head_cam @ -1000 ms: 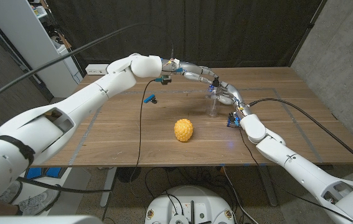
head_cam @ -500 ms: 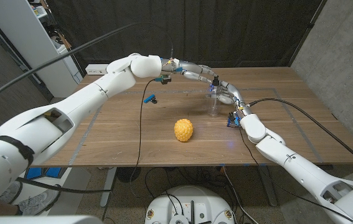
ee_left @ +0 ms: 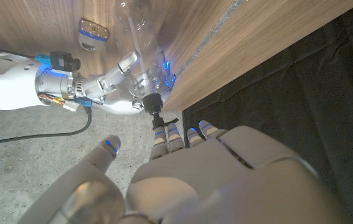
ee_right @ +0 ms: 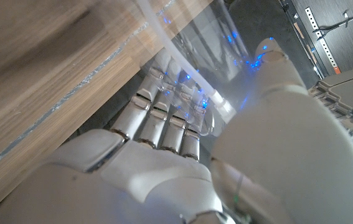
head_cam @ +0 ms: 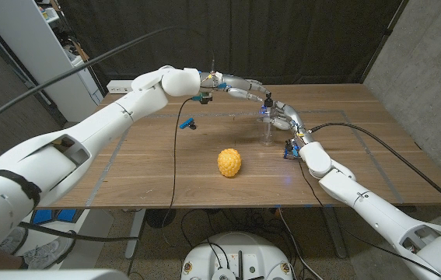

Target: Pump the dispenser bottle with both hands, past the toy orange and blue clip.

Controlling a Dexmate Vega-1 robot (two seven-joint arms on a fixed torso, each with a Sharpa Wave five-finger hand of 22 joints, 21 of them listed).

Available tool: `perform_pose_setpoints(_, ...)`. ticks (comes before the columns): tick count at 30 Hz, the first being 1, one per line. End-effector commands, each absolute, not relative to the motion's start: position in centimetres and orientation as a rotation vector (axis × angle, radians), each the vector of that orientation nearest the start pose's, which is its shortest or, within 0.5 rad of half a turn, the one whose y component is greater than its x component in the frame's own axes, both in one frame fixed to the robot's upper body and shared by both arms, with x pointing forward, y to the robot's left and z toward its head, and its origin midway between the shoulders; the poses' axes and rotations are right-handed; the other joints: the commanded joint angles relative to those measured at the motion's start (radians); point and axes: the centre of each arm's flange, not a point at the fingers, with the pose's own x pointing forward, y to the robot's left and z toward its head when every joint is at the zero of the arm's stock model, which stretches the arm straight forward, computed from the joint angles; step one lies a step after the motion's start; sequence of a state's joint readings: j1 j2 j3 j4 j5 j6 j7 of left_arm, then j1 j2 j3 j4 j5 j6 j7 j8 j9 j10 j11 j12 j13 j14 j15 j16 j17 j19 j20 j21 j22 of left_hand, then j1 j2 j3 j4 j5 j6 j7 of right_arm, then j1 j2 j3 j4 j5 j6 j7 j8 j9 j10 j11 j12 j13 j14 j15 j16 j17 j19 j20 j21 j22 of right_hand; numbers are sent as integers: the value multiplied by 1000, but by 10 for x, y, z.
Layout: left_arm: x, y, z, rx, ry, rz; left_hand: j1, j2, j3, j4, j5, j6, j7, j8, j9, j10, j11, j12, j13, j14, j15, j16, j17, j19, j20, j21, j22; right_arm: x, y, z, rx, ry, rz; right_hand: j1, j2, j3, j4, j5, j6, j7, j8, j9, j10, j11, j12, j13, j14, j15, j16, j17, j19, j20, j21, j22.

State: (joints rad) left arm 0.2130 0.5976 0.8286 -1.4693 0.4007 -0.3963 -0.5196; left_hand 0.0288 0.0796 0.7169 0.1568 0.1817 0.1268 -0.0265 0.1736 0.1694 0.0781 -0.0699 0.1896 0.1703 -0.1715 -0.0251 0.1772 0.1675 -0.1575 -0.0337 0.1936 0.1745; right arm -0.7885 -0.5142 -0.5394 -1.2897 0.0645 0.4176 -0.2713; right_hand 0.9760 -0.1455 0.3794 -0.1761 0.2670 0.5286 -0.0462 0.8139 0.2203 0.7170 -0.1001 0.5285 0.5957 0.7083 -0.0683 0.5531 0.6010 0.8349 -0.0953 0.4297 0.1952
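The clear dispenser bottle (head_cam: 267, 134) stands upright right of the table's middle. My right hand (head_cam: 284, 119) grips its body from the right; its fingers (ee_right: 164, 118) wrap the clear plastic (ee_right: 201, 37). My left hand (head_cam: 239, 89) reaches in from the left, fingers stretched out over the black pump head (head_cam: 267, 100). In the left wrist view its fingertips (ee_left: 164, 134) lie right at the pump head (ee_left: 153, 102), above my right hand (ee_left: 117, 78). The bumpy toy orange (head_cam: 229, 162) lies nearer the front edge. The blue clip (head_cam: 190, 123) lies left of the bottle.
A black cable (head_cam: 176, 155) hangs from my left wrist across the table, passing close to the blue clip. A white power strip (head_cam: 119, 85) sits at the back left corner. The wooden table (head_cam: 360, 109) shows bare board at the right and front left.
My left arm has shifted very slightly at the pump head. The bottle, my right hand, the orange and the clip stay where they were.
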Motion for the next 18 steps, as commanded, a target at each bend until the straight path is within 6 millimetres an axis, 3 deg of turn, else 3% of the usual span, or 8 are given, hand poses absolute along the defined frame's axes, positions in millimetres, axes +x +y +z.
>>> perform_pose_setpoints(1,579,77,154,1703,-949,-657,1,105,1,-10,7,14,18,2,3,-7,2,-4,1,-16,-56,0,1,-8,-70,3,2,638,-220,-27,-482,-797,93,202,214,10,9,1,10,-6,7,4,50,-39,2,4,14,-146,-5,5,2,-39,6,1)
perform_pose_setpoints(18,573,79,162,1694,-978,-612,6,105,1,-17,7,6,12,2,3,-15,-1,-5,1,-15,-56,0,0,-3,-71,5,2,639,-221,-27,-472,-794,90,203,216,6,12,0,9,-5,9,5,53,-39,-2,6,16,-144,-13,10,0,-39,14,0)
